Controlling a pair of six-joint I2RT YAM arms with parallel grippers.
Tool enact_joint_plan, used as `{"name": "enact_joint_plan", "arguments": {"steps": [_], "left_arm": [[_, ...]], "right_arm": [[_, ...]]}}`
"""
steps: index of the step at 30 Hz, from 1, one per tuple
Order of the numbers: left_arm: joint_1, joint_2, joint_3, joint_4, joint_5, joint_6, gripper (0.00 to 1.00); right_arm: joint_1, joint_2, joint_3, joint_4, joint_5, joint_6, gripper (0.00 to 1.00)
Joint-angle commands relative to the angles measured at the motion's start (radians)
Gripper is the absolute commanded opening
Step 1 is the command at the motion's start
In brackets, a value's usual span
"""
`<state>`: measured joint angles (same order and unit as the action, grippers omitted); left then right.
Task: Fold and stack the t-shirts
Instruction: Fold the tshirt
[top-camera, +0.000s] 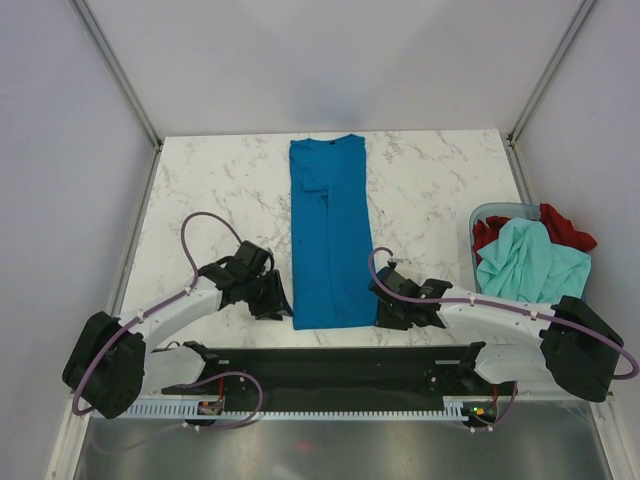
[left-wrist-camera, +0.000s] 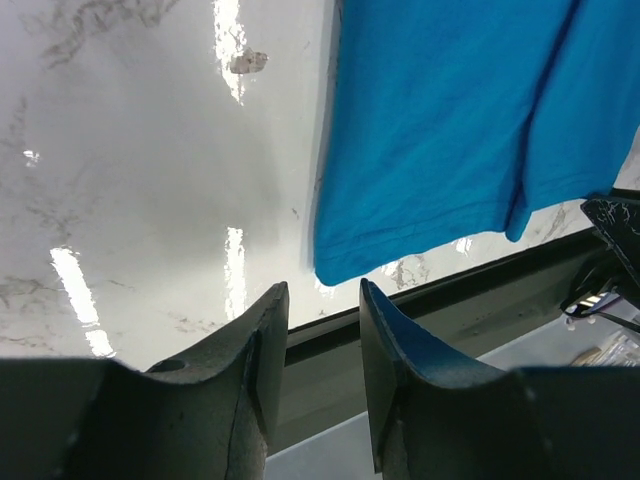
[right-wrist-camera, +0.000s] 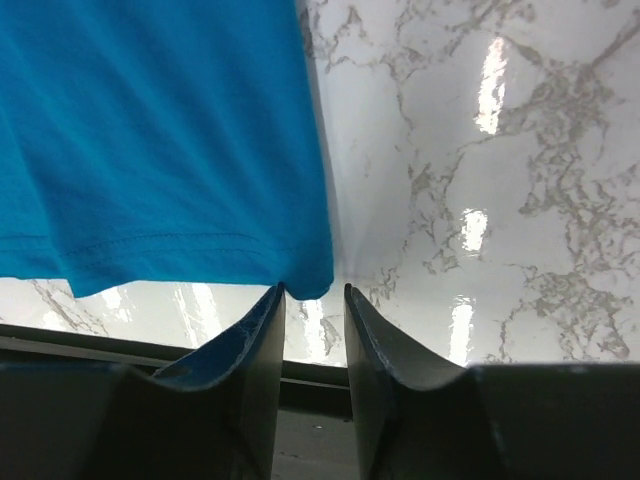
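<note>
The vivid blue t-shirt lies on the marble table folded lengthwise into a long strip, collar at the far end, hem near the front edge. My left gripper is open and empty just left of the hem's near left corner. My right gripper is open and empty at the hem's near right corner, which lies just beyond my fingertips. The pale mint-teal t-shirt and the red t-shirt lie bunched in the basket at the right.
The translucent grey-blue basket stands at the table's right edge. A black rail runs along the front edge between the arm bases. Frame posts rise at the back corners.
</note>
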<state>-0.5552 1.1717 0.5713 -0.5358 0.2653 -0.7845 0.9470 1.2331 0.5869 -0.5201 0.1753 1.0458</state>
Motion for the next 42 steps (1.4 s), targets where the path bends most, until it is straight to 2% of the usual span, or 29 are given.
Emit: {"name": "enact_joint_plan", "arguments": {"steps": [1, 13, 22, 25, 31, 34, 38, 42], "left_arm": [[-0.020, 0.019, -0.011, 0.079, 0.022, -0.082, 0.42], [-0.097, 0.091, -0.039, 0.126, -0.027, -0.125, 0.37], [-0.101, 0.103, -0.039, 0.126, -0.034, -0.124, 0.33], [-0.101, 0.108, -0.037, 0.125, -0.037, -0.122, 0.28], [-0.103, 0.123, -0.033, 0.125, -0.037, -0.116, 0.07], [-0.103, 0.126, -0.033, 0.126, -0.037, -0.113, 0.02], [-0.103, 0.118, -0.028, 0.126, -0.032, -0.110, 0.02], [-0.103, 0.097, -0.037, 0.126, -0.034, -0.114, 0.02]], "right_arm": [[0.003, -0.018, 0.017, -0.037, 0.039, -0.010, 0.38], [-0.033, -0.012, 0.002, 0.008, 0.001, -0.053, 0.28], [-0.036, -0.044, 0.028, -0.008, -0.031, -0.059, 0.35], [-0.040, -0.038, 0.034, -0.012, -0.022, -0.066, 0.34], [-0.065, -0.012, 0.008, 0.014, -0.020, -0.092, 0.29], [-0.067, -0.007, -0.015, 0.055, -0.045, -0.098, 0.28], [-0.068, -0.014, -0.044, 0.097, -0.076, -0.089, 0.27], [-0.067, -0.044, -0.079, 0.091, -0.073, -0.070, 0.19]]}}
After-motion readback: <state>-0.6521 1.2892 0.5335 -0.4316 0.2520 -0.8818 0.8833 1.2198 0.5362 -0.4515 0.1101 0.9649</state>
